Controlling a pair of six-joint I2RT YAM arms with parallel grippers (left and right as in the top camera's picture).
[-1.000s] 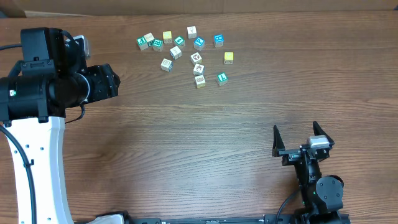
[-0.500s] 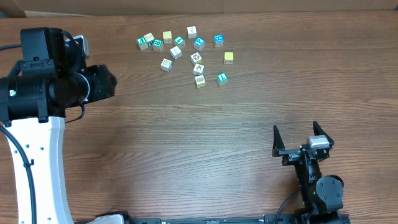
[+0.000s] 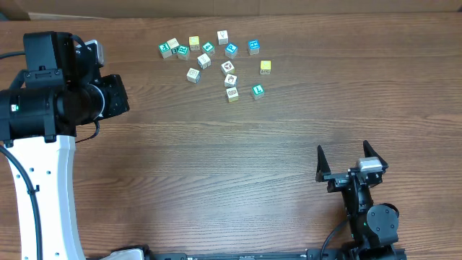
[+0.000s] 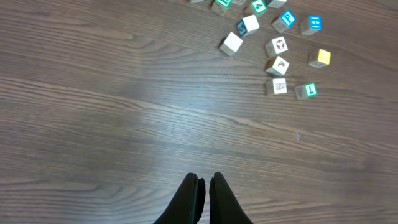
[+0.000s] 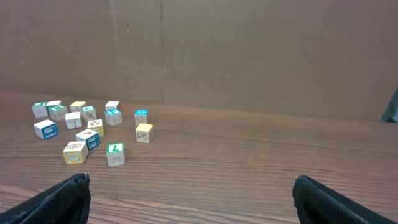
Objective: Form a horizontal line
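Note:
The table's far edge shows as a horizontal line; several tiny white, teal and yellow cubes (image 3: 216, 61) lie in a loose scatter at the table's far middle. The same cubes (image 4: 277, 53) sit at the top right of the left wrist view, and the cubes (image 5: 87, 127) appear at mid left of the right wrist view. My left gripper (image 4: 205, 177) hovers over bare wood well short of them, jaws shut with nothing between. At the near right, my right gripper (image 3: 343, 148) stands wide open and empty, far from the cubes.
A yellow cube (image 3: 266, 66) and a teal cube (image 3: 258, 91) lie at the scatter's right edge. The left arm's bulky body (image 3: 65, 94) fills the left side. A brown cardboard wall (image 5: 199, 50) stands behind the table.
My left gripper's jaws have closed on nothing, and its front end has drawn back slightly to the left. The right arm and the cubes have not moved.

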